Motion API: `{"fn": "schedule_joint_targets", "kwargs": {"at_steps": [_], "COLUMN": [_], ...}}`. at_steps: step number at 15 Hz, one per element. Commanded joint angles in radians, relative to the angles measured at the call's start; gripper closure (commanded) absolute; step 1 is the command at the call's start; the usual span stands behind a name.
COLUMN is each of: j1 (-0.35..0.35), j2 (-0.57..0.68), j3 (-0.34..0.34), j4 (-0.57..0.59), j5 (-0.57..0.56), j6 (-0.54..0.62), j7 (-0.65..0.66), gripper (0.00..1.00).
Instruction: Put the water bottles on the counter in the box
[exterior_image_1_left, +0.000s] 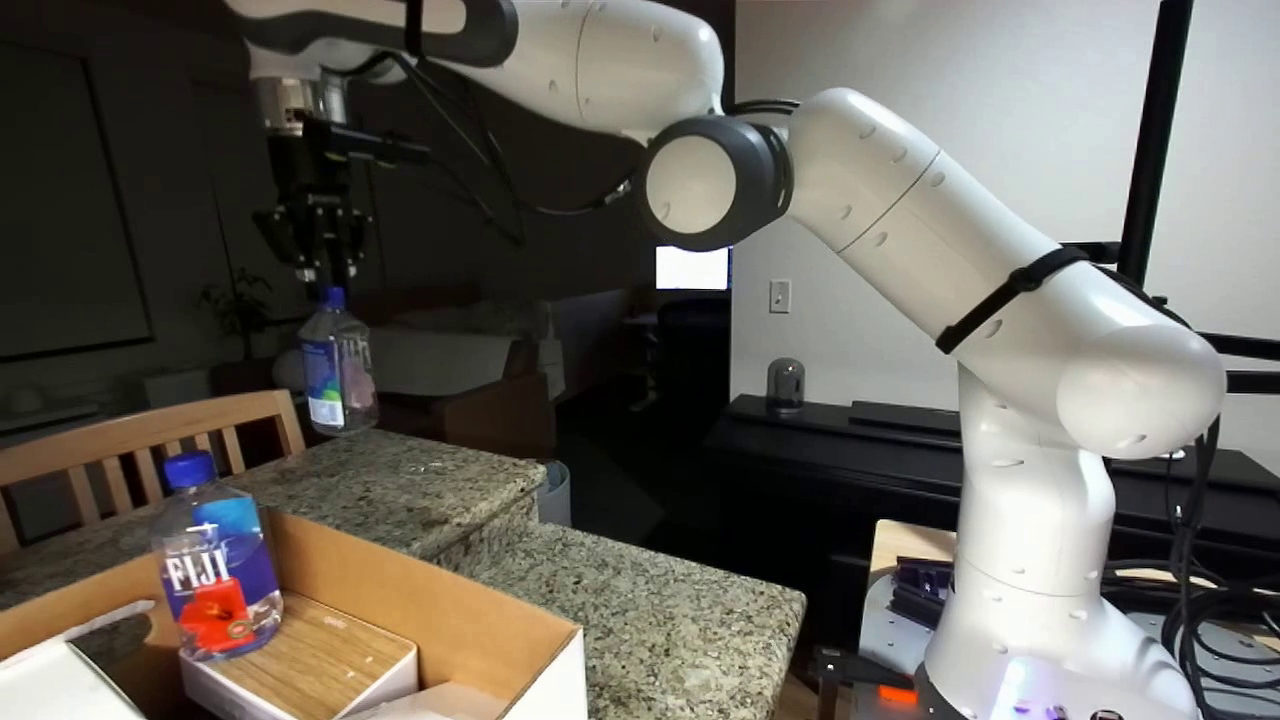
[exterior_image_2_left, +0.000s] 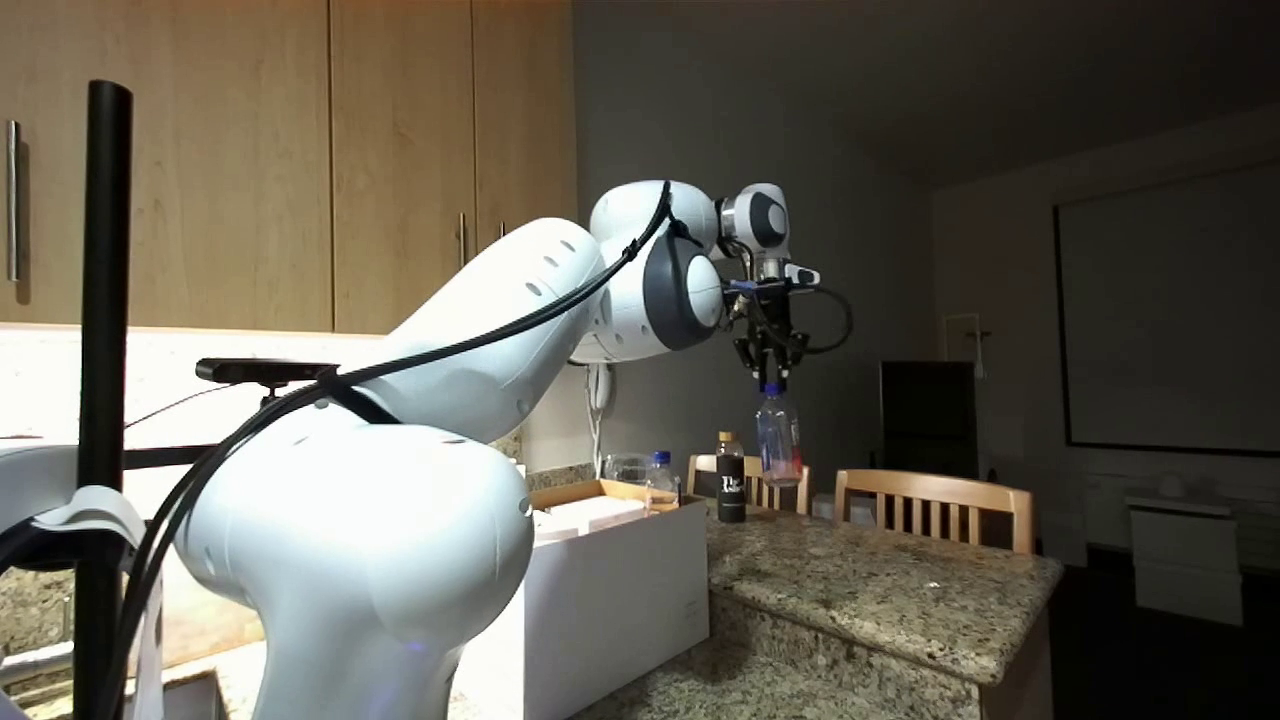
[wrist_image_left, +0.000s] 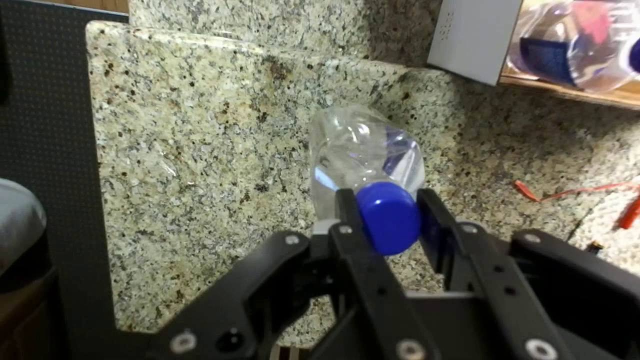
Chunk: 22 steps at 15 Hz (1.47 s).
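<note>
My gripper (wrist_image_left: 387, 212) is shut on the blue cap of a water bottle (exterior_image_1_left: 335, 375), one finger against each side of the cap. In both exterior views this bottle (exterior_image_2_left: 779, 440) hangs nearly upright in the air over the granite counter (exterior_image_2_left: 880, 580). Another water bottle (exterior_image_1_left: 215, 560) stands inside the box (exterior_image_1_left: 430, 610), on a wood-patterned package (exterior_image_1_left: 320, 650). From the wrist, the box (wrist_image_left: 472, 37) appears at the upper right, off to the side of the held bottle, with the bottle in it partly cut off by the frame.
A dark bottle with a wooden cap (exterior_image_2_left: 731, 490) stands on the counter near the box. Wooden chairs (exterior_image_2_left: 935, 505) line its far side. The granite has a raised level and a lower level (exterior_image_1_left: 660, 620). A red strap (wrist_image_left: 575, 192) lies at the right in the wrist view.
</note>
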Motion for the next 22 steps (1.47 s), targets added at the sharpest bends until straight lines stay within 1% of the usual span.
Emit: {"fn": "schedule_joint_targets", "kwargs": {"at_steps": [1, 2, 3, 6, 11, 13, 19, 20, 21, 22], "j1": [0.037, 0.052, 0.076, 0.132, 0.201, 0.214, 0.205, 0.202, 0.203, 0.202], "j2": [-0.031, -0.038, -0.089, -0.114, -0.126, -0.123, -0.092, -0.062, -0.047, -0.046], "j3": [0.045, 0.056, 0.062, 0.080, 0.113, 0.131, 0.214, 0.223, 0.229, 0.235], "j4": [0.138, 0.169, 0.113, 0.126, 0.119, 0.112, 0.081, 0.117, 0.129, 0.117], "j5": [-0.064, -0.071, -0.081, -0.102, -0.112, -0.103, -0.054, -0.048, -0.046, -0.043], "j6": [-0.179, -0.220, -0.216, -0.258, -0.276, -0.277, -0.270, -0.291, -0.304, -0.310], "j7": [-0.009, -0.022, -0.031, -0.064, -0.160, -0.201, -0.331, -0.347, -0.359, -0.367], "gripper": [0.85, 0.85, 0.85, 0.85, 0.85, 0.85, 0.85, 0.85, 0.85, 0.85]}}
